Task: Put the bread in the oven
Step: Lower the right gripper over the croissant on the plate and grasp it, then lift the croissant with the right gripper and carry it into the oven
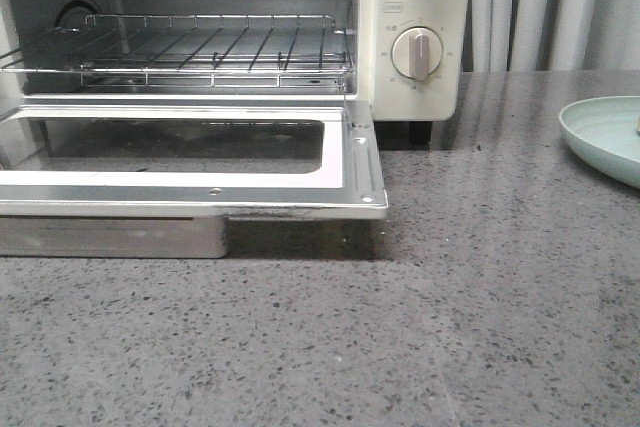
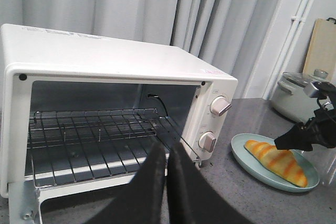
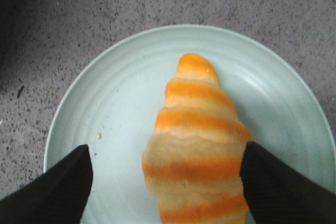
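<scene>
The bread [image 3: 197, 145], a croissant-shaped roll with orange and cream stripes, lies on a pale green plate [image 3: 105, 103]. My right gripper [image 3: 167, 153] is open and straddles the roll. One finger touches its side and the other stands apart over the plate. The left wrist view shows the bread [image 2: 275, 162], the plate [image 2: 244, 153] and the right gripper [image 2: 299, 136] just above them. The cream-white oven [image 2: 105, 56] stands open with its wire rack [image 1: 190, 47] bare. My left gripper [image 2: 168, 148] is shut and empty in front of the oven's opening.
The oven's glass door [image 1: 200, 182] lies folded down flat over the grey stone counter [image 1: 450, 327]. The plate's rim [image 1: 600, 137] shows at the right edge. A metal pot [image 2: 294, 95] and a wooden board [image 2: 321, 45] stand behind the plate. Curtains hang behind.
</scene>
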`<state>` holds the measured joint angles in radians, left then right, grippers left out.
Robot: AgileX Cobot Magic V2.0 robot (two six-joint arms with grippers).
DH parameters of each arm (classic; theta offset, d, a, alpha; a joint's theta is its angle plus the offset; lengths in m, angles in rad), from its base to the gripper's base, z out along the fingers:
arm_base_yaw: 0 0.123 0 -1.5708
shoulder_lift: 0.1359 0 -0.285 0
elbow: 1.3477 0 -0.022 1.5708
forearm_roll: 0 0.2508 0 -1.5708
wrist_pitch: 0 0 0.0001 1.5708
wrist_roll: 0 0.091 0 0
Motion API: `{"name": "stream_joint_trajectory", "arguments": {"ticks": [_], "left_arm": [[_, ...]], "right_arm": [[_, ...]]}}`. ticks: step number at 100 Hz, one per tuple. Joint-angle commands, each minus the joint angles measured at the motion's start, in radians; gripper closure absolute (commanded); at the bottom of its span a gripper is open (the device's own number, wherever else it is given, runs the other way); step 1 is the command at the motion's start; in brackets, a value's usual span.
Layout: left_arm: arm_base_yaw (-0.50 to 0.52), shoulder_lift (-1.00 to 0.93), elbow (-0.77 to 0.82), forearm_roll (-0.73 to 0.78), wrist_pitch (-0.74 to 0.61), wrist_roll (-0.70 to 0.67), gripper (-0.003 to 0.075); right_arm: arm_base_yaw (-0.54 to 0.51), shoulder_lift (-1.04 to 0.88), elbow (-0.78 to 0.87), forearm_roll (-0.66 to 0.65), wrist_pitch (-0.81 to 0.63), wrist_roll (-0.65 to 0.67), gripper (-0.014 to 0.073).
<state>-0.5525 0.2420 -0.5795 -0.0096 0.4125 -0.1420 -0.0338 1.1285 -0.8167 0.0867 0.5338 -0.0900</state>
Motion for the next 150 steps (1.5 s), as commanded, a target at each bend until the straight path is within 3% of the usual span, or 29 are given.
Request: {"name": "stream_joint_trajectory", "arguments": {"ticks": [1,35,64,76,94,116,150], "left_arm": [[-0.008,0.014,-0.033,0.0,-0.079,-0.004,0.0741],[-0.008,0.014,-0.033,0.0,-0.079,-0.004,0.0741],[-0.008,0.014,-0.033,0.0,-0.079,-0.004,0.0741],[-0.008,0.014,-0.033,0.0,-0.079,-0.004,0.0741],[-0.008,0.014,-0.033,0.0,-0.079,-0.004,0.0741],[-0.008,0.014,-0.033,-0.002,-0.079,-0.004,0.0741],[-0.008,0.014,-0.033,-0.007,-0.079,-0.004,0.0741]], "right_arm": [[0.0,0.007,-0.055,0.003,-0.046,-0.007,0.0095],[-0.034,0.162,-0.154,0.002,0.132,-0.006,0.0099],[-0.089,0.185,-0.175,-0.003,0.17,-0.006,0.0117],[-0.091,0.196,-0.175,-0.005,0.208,-0.006,0.0257],[-0.091,0.2,-0.175,-0.005,0.227,-0.007,0.0671],[-0.089,0.195,-0.203,-0.007,0.286,-0.007,0.0662],[0.013,0.053,-0.408,-0.007,0.548,-0.036,0.0662]]}}
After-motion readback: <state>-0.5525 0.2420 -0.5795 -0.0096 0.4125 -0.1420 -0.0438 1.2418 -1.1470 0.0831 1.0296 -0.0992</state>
